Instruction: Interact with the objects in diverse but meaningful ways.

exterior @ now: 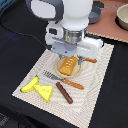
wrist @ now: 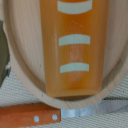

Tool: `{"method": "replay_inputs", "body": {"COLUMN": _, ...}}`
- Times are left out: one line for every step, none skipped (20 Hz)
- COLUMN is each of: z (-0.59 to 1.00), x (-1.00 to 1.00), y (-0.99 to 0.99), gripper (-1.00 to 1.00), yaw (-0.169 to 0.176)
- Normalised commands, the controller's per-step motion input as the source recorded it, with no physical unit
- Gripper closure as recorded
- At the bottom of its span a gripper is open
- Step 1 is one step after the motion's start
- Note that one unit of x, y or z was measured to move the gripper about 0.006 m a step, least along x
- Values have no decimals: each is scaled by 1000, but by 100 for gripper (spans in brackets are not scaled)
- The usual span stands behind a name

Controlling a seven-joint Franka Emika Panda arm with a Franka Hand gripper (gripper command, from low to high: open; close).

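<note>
A golden-brown bread loaf (exterior: pixel 69 64) with pale slash marks lies on a round wooden plate (exterior: pixel 62 70) in the middle of the placemat. The wrist view looks straight down on the loaf (wrist: pixel 74 45) and the plate rim (wrist: pixel 24 70). My gripper (exterior: pixel 70 56) hangs just above the loaf, and its fingers are open below the arm's white body. Toward the mat's near corner lie a yellow banana (exterior: pixel 30 84), a yellow cheese wedge (exterior: pixel 46 92) and a brown sausage (exterior: pixel 64 92).
A fork (exterior: pixel 62 80) with an orange handle lies beside the plate. An orange-handled knife (wrist: pixel 30 116) rests against the plate's other side (exterior: pixel 90 60). A beige bowl (exterior: pixel 121 15) and a dark grey pan (exterior: pixel 98 11) stand at the back on a brown board.
</note>
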Motion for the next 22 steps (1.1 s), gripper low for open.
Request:
{"method": "replay_inputs", "body": {"z": -191, "x": 0, "y": -46, "gripper": -100, "yaw": -88}}
{"method": "replay_inputs", "body": {"z": -180, "x": 0, "y": -60, "gripper": -100, "yaw": -87}}
{"method": "replay_inputs", "body": {"z": -169, "x": 0, "y": -66, "gripper": -100, "yaw": -83}}
{"method": "replay_inputs", "body": {"z": -166, "x": 0, "y": -54, "gripper": -100, "yaw": -79}}
{"method": "replay_inputs", "body": {"z": -151, "x": 0, "y": -63, "gripper": -100, "yaw": -78}}
{"method": "replay_inputs", "body": {"z": -131, "x": 0, "y": -40, "gripper": -100, "yaw": -76}}
{"method": "replay_inputs", "body": {"z": -129, "x": 0, "y": -26, "gripper": -100, "yaw": -73}}
{"method": "replay_inputs", "body": {"z": -129, "x": 0, "y": -34, "gripper": -100, "yaw": -73}}
{"method": "replay_inputs", "body": {"z": -117, "x": 0, "y": -51, "gripper": -100, "yaw": -71}}
{"method": "replay_inputs", "body": {"z": -103, "x": 0, "y": -57, "gripper": -100, "yaw": -71}}
{"method": "replay_inputs", "body": {"z": -86, "x": 0, "y": -37, "gripper": -100, "yaw": -69}}
{"method": "replay_inputs", "body": {"z": -74, "x": 3, "y": -31, "gripper": -100, "yaw": -68}}
{"method": "replay_inputs", "body": {"z": -66, "x": 0, "y": -49, "gripper": -100, "yaw": -65}}
{"method": "replay_inputs", "body": {"z": -63, "x": 0, "y": -43, "gripper": -100, "yaw": -63}}
{"method": "replay_inputs", "body": {"z": -54, "x": 0, "y": -31, "gripper": -100, "yaw": -61}}
{"method": "replay_inputs", "body": {"z": -60, "x": 11, "y": -26, "gripper": 100, "yaw": -60}}
{"method": "replay_inputs", "body": {"z": -74, "x": 0, "y": -49, "gripper": 100, "yaw": -60}}
{"method": "replay_inputs", "body": {"z": -63, "x": 0, "y": -54, "gripper": 100, "yaw": -61}}
{"method": "replay_inputs", "body": {"z": -57, "x": 0, "y": -43, "gripper": 100, "yaw": -60}}
{"method": "replay_inputs", "body": {"z": -66, "x": 0, "y": -43, "gripper": 100, "yaw": -61}}
{"method": "replay_inputs", "body": {"z": -69, "x": 0, "y": -60, "gripper": 100, "yaw": -61}}
{"method": "replay_inputs", "body": {"z": -74, "x": 0, "y": -54, "gripper": 100, "yaw": -62}}
